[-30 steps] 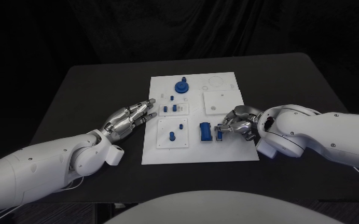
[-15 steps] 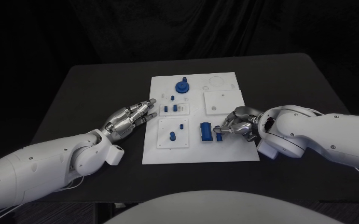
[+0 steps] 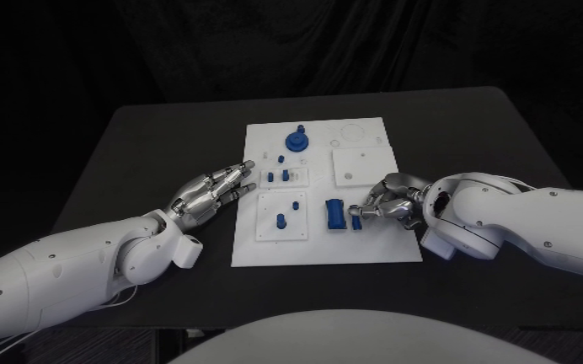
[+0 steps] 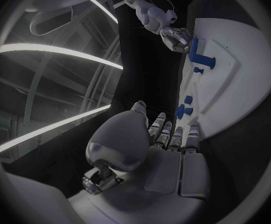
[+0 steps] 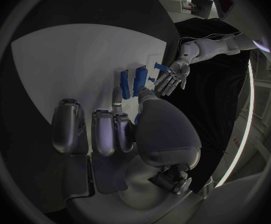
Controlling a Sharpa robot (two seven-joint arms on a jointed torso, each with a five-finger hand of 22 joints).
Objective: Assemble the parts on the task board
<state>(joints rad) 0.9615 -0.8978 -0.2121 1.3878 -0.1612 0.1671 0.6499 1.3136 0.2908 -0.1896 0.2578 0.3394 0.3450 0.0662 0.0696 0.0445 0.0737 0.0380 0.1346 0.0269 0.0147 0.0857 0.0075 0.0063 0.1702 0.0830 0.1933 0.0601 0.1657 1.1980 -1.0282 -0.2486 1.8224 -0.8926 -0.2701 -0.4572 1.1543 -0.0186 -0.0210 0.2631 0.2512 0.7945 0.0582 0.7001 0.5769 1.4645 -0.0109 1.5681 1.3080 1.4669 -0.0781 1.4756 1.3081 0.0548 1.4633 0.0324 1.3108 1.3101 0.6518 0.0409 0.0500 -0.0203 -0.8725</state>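
The white task board (image 3: 365, 242) lies mid-table. On it are a round blue part (image 3: 296, 140), small blue pegs (image 3: 278, 176), an upright peg (image 3: 278, 220) and a blue block (image 3: 333, 214). Right of the block lies a small blue bar (image 3: 355, 222). My right hand (image 3: 389, 204) has its fingers curled and pinches that bar's end between thumb and fingertip (image 5: 117, 95); the bar (image 5: 125, 83) lies beside the block (image 5: 140, 79). My left hand (image 3: 216, 189) rests flat and open on the table, just off the board's left edge, holding nothing.
A raised square sub-plate (image 3: 362, 164) sits above my right hand, another (image 3: 270, 231) carries the upright peg. Black table surrounds the board (image 4: 234, 84). The left wrist view shows my right hand (image 4: 175, 37) by the block (image 4: 194, 50).
My right hand and the small bar have barely moved. The left hand has not moved.
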